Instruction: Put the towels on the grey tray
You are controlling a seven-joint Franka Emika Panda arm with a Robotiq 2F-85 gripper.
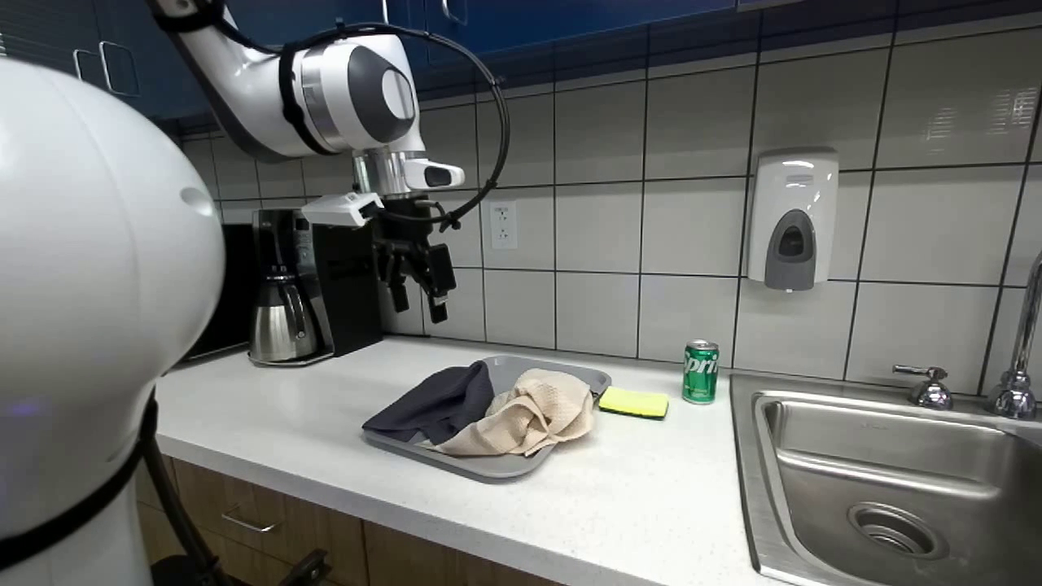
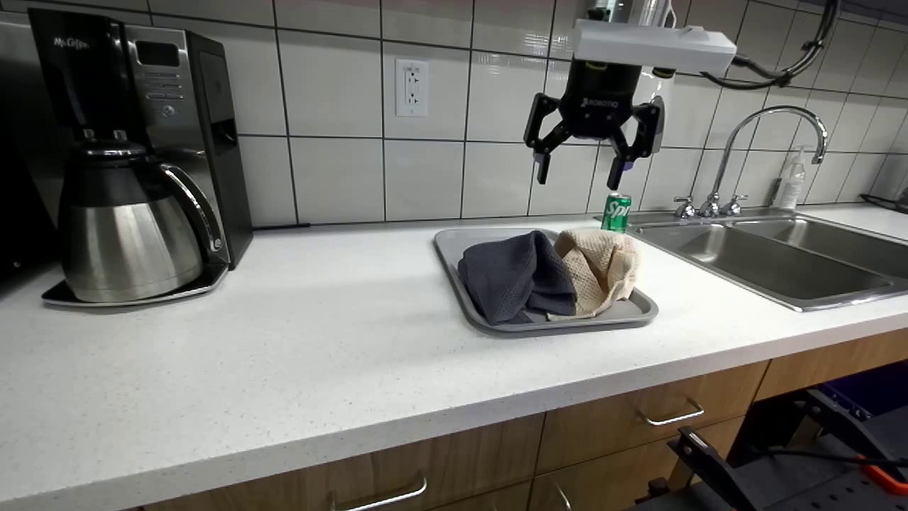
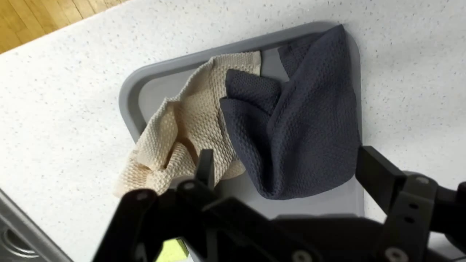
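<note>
Both towels rest crumpled on the grey tray (image 1: pixel 514 368), which sits on the white counter. The dark navy towel (image 2: pixel 511 280) covers the tray's side toward the coffee maker and reaches the rim (image 3: pixel 358 109). Against it lies the beige towel (image 3: pixel 205 112), bunched up, part of it draped over the rim on the sink side. My gripper (image 2: pixel 578 179) hangs well above the tray, pointing down, its jaws spread wide and nothing between them. In the wrist view its fingers (image 3: pixel 206 163) frame the navy towel from above and hide part of the tray.
A yellow-green sponge (image 1: pixel 633 402) lies right beside the tray's corner. Behind it stands a green soda can (image 1: pixel 700 372), close to the steel sink (image 1: pixel 745 488). At the opposite end is a coffee maker with a steel carafe (image 2: pixel 135 241). A tiled wall (image 2: pixel 425 177) backs the counter.
</note>
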